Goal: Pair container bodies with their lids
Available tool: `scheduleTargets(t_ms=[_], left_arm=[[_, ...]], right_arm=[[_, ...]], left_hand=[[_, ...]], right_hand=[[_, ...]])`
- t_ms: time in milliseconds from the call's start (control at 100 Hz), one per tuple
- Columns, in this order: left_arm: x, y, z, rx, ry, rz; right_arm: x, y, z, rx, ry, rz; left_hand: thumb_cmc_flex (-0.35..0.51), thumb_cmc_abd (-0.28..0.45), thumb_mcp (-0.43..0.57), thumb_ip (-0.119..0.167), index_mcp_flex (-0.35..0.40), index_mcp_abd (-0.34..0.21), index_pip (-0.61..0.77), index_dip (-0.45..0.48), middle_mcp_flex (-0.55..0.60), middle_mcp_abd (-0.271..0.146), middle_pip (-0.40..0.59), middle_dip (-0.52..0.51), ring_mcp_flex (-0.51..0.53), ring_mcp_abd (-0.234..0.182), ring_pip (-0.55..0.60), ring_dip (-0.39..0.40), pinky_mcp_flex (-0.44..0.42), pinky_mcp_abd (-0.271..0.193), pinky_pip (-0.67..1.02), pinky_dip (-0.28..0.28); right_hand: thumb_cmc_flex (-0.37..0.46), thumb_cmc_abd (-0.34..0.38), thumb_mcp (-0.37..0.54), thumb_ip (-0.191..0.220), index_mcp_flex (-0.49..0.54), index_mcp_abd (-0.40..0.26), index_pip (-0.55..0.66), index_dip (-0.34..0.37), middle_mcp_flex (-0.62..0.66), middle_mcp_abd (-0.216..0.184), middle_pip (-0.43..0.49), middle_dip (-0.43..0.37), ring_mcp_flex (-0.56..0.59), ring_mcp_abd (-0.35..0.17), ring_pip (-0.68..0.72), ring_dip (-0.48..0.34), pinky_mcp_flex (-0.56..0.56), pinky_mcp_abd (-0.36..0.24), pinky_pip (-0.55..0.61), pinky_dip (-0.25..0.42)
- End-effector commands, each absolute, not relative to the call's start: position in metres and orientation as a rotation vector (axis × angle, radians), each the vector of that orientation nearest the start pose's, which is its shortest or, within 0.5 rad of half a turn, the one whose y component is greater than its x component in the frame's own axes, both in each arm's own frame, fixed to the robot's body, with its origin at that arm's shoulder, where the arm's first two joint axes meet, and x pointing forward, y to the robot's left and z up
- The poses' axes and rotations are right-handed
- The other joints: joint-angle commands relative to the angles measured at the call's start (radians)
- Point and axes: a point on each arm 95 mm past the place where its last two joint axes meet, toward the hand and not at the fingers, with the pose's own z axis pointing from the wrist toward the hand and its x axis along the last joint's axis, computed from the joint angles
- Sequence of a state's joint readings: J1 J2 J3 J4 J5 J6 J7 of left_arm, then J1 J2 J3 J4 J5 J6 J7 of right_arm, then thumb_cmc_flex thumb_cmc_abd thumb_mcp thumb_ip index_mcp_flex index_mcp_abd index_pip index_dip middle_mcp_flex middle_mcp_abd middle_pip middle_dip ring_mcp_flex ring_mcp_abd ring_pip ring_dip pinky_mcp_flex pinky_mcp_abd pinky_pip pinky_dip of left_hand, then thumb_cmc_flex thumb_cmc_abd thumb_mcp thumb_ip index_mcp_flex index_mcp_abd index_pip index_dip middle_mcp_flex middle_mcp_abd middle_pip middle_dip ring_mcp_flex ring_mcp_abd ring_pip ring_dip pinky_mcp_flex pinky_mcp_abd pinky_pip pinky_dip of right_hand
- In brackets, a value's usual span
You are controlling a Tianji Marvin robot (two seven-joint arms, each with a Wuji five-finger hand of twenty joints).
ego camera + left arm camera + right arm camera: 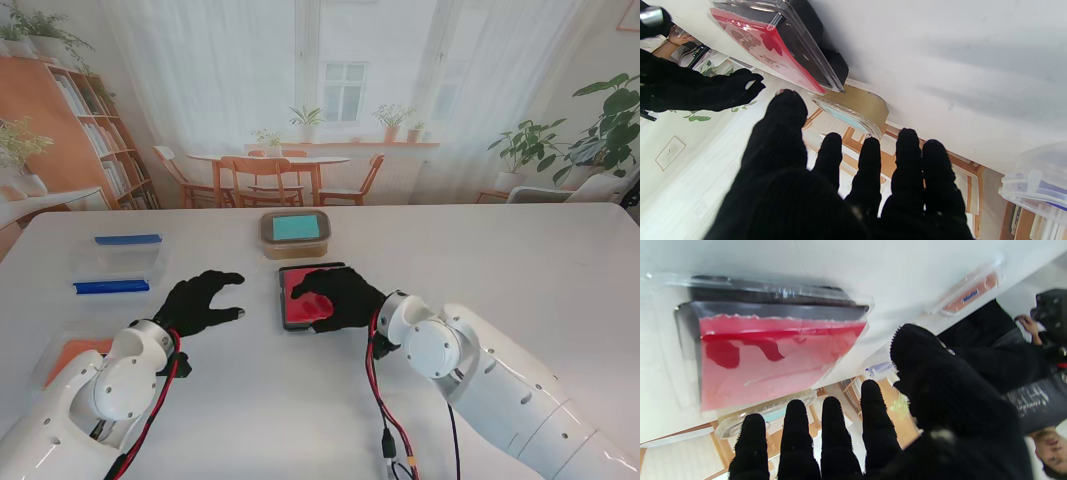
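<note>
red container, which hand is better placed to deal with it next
Right. The right hand hangs over the red container, fingers spread. The left hand is open too, but off to the container's left over bare table.

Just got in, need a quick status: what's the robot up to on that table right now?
It is matching containers with lids. The right hand is spread over the black container with the red inside at mid-table, its clear lid on top; the hand is not gripping or pressing. The left hand hovers open beside it, holding nothing. The brown container with the teal lid sits farther from me, the clear box with blue clips to the left.
</note>
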State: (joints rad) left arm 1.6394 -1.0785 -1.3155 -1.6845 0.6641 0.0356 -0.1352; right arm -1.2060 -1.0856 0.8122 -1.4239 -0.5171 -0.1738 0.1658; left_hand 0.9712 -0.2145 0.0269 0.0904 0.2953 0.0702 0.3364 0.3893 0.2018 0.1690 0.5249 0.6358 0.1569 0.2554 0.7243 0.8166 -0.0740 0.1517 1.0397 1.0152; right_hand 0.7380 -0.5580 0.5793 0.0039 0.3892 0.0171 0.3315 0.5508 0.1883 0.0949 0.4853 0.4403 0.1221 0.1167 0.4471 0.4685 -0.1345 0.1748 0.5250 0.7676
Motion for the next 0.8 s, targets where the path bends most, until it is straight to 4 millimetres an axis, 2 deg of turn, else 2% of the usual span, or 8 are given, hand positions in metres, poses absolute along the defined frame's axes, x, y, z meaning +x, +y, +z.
scheduleTargets(t_ms=[0,130,330,480,790], left_arm=[[0.385,0.028,-0.325,-1.623,1.394,-1.554],[0.382,0.032,-0.327,-1.624,1.393,-1.547],[0.381,0.034,-0.328,-1.626,1.386,-1.549],[0.38,0.035,-0.328,-1.629,1.378,-1.552],[0.377,0.04,-0.329,-1.631,1.371,-1.546]], right_arm=[[0.435,0.105,-0.327,1.36,1.927,1.815],[0.439,0.111,-0.326,1.287,1.937,1.806],[0.446,0.118,-0.323,1.198,1.976,1.78],[0.449,0.123,-0.323,1.185,1.992,1.77],[0.456,0.136,-0.333,1.227,2.031,1.719]], left_hand=[[-0.015,0.017,-0.027,-0.026,0.009,-0.017,-0.022,-0.013,-0.016,0.013,-0.007,-0.011,-0.017,-0.003,-0.023,-0.014,-0.014,0.007,-0.033,-0.006],[-0.015,0.017,-0.027,-0.026,0.01,-0.022,-0.023,-0.012,-0.015,0.013,-0.006,-0.011,-0.015,-0.002,-0.025,-0.017,-0.014,0.007,-0.032,-0.003],[-0.016,0.016,-0.028,-0.026,0.008,-0.025,-0.024,-0.011,-0.016,0.014,-0.007,-0.012,-0.015,-0.002,-0.024,-0.017,-0.015,0.005,-0.024,0.007],[-0.016,0.016,-0.028,-0.026,0.008,-0.028,-0.023,-0.009,-0.016,0.013,-0.007,-0.013,-0.016,-0.003,-0.024,-0.018,-0.015,0.003,-0.023,0.012],[-0.017,0.015,-0.028,-0.027,0.009,-0.032,-0.022,-0.007,-0.016,0.015,-0.007,-0.013,-0.015,-0.001,-0.023,-0.018,-0.015,0.003,-0.025,0.018]], right_hand=[[0.035,-0.037,0.027,-0.026,-0.008,-0.039,-0.013,-0.02,-0.022,-0.031,-0.046,-0.017,-0.018,-0.028,-0.06,-0.018,-0.018,0.007,-0.068,0.025],[0.035,-0.042,0.037,-0.028,-0.014,-0.046,-0.008,-0.021,-0.026,-0.043,-0.104,-0.019,-0.025,-0.036,-0.138,-0.024,-0.002,0.006,-0.14,0.006],[0.031,-0.052,0.04,-0.03,-0.013,-0.05,0.0,-0.023,-0.036,-0.059,-0.175,-0.001,-0.037,-0.049,-0.206,-0.005,0.011,-0.01,-0.189,-0.027],[0.024,-0.068,0.049,-0.03,-0.021,-0.049,-0.006,-0.029,-0.041,-0.063,-0.214,0.03,-0.041,-0.052,-0.239,0.022,0.02,-0.013,-0.217,-0.054],[0.001,-0.08,0.047,-0.032,-0.028,-0.045,-0.021,-0.042,-0.05,-0.072,-0.272,0.037,-0.049,-0.054,-0.283,0.028,0.026,-0.016,-0.245,-0.087]])
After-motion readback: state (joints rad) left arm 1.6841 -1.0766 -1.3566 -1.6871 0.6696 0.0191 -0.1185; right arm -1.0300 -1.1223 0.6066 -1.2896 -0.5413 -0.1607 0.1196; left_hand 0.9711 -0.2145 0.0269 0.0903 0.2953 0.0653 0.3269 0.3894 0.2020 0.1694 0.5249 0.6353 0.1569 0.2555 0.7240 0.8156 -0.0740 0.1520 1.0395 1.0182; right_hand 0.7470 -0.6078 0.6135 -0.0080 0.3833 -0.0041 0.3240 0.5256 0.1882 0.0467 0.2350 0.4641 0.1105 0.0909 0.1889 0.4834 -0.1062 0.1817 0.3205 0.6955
